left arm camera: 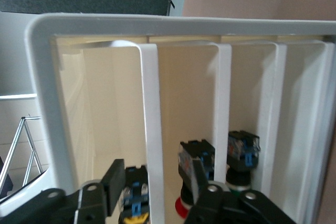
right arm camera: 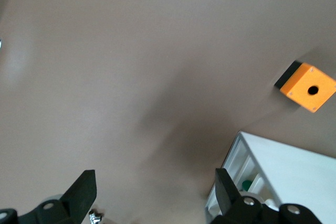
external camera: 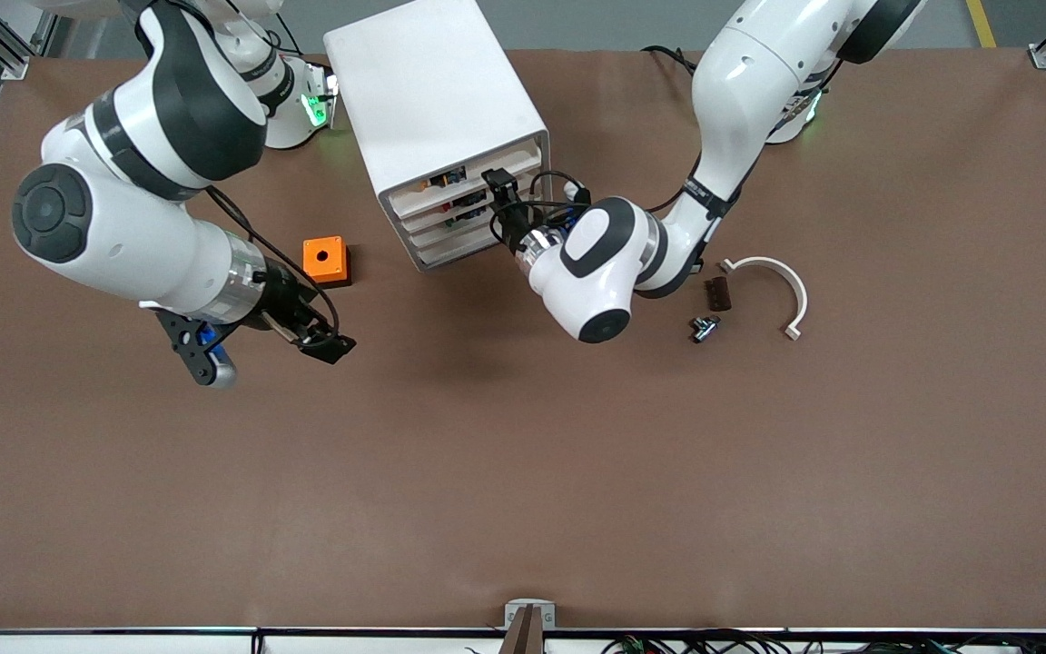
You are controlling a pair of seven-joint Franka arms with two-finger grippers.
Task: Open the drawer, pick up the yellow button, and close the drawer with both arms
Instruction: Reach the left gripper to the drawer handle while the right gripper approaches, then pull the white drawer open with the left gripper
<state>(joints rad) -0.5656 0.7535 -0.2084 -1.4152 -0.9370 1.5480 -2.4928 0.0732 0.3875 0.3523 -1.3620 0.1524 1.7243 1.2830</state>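
Note:
The white cabinet stands between the two arms' bases. My left gripper is at the front of it, at the uppermost drawer. Its fingers straddle that drawer's thin front wall, with a gap on each side, so it is open. The drawer's front sits level with the lower ones. Just inside it lies the button, black and blue with a yellow cap. My right gripper hangs open and empty over bare table, beside the orange cube.
Lower drawers hold a red-capped part and a green-capped one. Toward the left arm's end of the table lie a white curved piece, a small brown part and a small metal part. The orange cube has a round hole.

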